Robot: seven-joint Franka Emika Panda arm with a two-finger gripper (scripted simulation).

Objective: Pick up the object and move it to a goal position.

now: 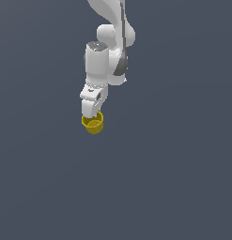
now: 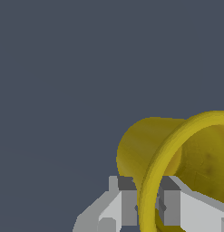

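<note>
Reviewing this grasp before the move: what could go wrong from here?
1. The gripper pinches only the yellow cup's rim wall, one finger outside and one inside, so the cup may pivot or slip in transit.
2. The cup lies tilted on its side in the wrist view; it could land tipped when released.

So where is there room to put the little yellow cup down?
Nearly everywhere. The plain grey surface lies bare on both sides of the white robot arm and below it in the exterior view. The only crowded spot is where the white gripper meets the small yellow tapered cup, its fingers straddling the rim.
</note>
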